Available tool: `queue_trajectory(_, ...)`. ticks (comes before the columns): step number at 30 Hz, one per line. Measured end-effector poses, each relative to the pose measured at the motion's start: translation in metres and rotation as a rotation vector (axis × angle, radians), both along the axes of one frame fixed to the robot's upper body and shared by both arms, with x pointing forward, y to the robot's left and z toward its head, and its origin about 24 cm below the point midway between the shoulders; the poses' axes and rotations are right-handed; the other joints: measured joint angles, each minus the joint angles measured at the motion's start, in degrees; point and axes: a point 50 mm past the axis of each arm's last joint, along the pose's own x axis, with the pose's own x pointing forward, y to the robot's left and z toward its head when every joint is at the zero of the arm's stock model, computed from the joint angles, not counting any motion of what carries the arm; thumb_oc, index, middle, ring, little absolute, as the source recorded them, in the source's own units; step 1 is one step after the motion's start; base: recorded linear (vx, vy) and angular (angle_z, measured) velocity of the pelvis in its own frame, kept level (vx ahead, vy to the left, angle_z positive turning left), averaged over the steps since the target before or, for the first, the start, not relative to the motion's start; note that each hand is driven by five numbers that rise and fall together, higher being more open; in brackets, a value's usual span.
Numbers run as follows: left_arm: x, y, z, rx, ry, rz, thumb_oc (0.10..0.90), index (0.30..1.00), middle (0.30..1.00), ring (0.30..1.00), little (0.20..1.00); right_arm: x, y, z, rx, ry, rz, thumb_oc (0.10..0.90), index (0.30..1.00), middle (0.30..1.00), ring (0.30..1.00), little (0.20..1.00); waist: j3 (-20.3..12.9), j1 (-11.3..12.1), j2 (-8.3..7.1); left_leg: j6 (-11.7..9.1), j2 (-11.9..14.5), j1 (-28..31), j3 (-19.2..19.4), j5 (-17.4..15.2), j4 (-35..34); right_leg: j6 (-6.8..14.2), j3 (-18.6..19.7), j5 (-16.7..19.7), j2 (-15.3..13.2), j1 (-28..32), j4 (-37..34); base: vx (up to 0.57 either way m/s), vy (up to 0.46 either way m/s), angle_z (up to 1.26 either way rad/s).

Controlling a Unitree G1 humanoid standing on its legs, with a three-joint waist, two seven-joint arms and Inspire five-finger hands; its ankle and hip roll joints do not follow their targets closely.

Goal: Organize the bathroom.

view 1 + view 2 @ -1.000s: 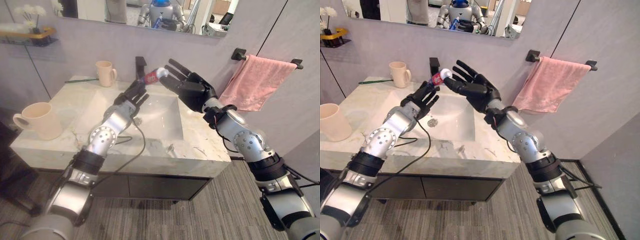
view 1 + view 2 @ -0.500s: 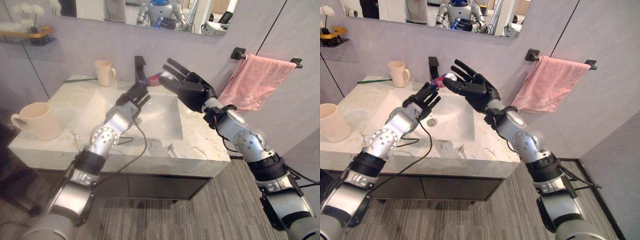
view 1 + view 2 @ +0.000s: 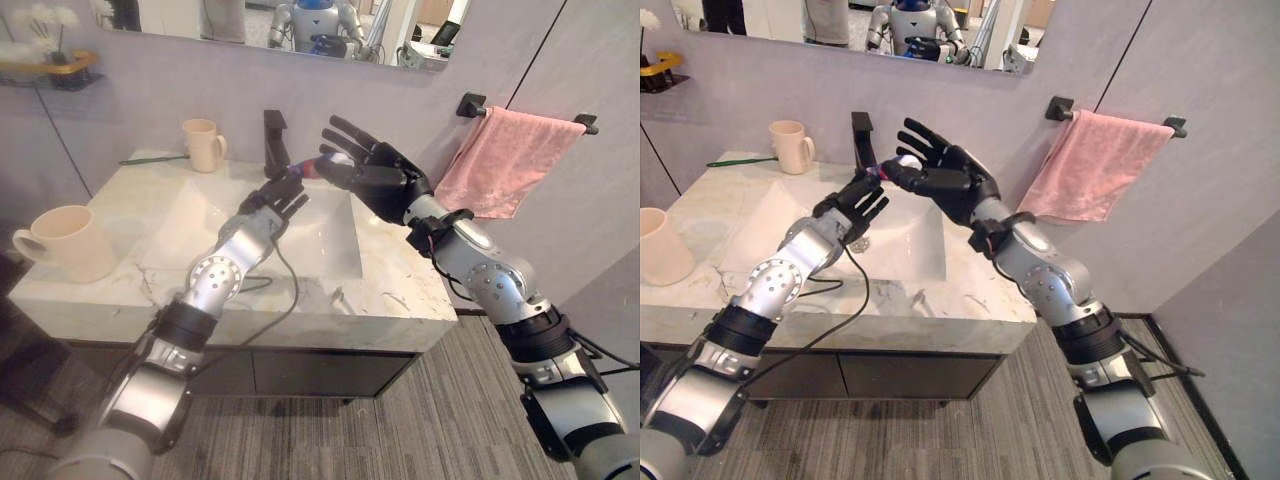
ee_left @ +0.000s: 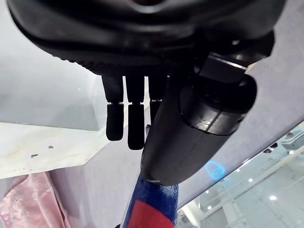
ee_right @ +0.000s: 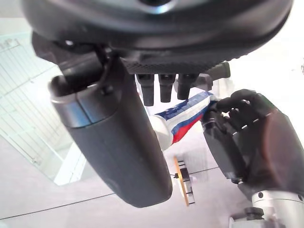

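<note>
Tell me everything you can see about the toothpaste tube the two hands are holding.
The toothpaste tube is a soft-looking tube in red, white and blue. It is held in the air above the sink basin, in front of the black faucet. The left hand curls round one end; the right hand meets the other end with straight fingers.

Overall light: we see a bright, even room light with no hard-edged shadows.
Sheen: we see a pale gloss on the basin [image 3: 325,238] below the right hand [image 3: 385,185].
Shadow: we find only a soft, faint one under the left hand [image 3: 280,195].
Wrist views: we see both hands dark against a washed-out white backdrop.
Tube [image 5: 183,116]: pinched in the left hand, it catches the light.
Mirror [image 4: 266,190]: we see small bright ceiling spots beyond the left hand.
</note>
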Motion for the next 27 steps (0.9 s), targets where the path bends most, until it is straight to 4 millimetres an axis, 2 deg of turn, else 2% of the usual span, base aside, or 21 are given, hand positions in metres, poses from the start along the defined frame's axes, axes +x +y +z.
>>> queue_trajectory(7,0.000,0.000,0.000,0.000,0.000,0.001,0.400,0.300,0.300,0.300,0.300,0.000,-0.001,-0.004,-0.023,-0.004,0.002,0.800,0.900,0.900,0.900,0.900,0.0,-0.2,0.00,0.0,0.0,0.0,0.0,0.0,0.0,0.0,0.0,0.0,0.0,0.0,0.0,0.00,0.000,0.00)
queue_trajectory(15,0.000,0.008,0.002,0.020,-0.006,0.020,0.400,0.300,0.300,0.300,0.300,0.000,-0.013,-0.019,-0.150,-0.003,-0.051,0.800,0.900,0.900,0.900,0.900,0.2,-0.1,-0.26,0.0,0.0,-0.2,0.1,0.0,0.0,0.0,0.1,0.0,0.0,-0.3,0.0,0.00,0.000,0.00)
queue_trajectory(18,0.001,0.012,0.003,0.030,-0.009,0.029,0.400,0.300,0.300,0.300,0.300,0.000,-0.019,-0.020,-0.166,0.001,-0.064,0.800,0.900,0.900,0.900,0.900,0.3,-0.1,-0.43,0.0,0.0,-0.2,0.1,0.0,0.0,0.0,0.1,0.0,0.0,-0.3,0.0,0.00,0.000,0.00)
queue_trajectory(27,0.001,0.012,0.003,0.031,-0.011,0.031,0.400,0.300,0.300,0.300,0.300,0.000,-0.019,-0.021,-0.164,0.001,-0.063,0.800,0.900,0.900,0.900,0.900,0.3,-0.1,-0.43,0.0,0.0,-0.2,0.3,0.0,0.0,0.0,0.1,0.0,0.0,-0.4,0.0,0.00,0.000,0.00)
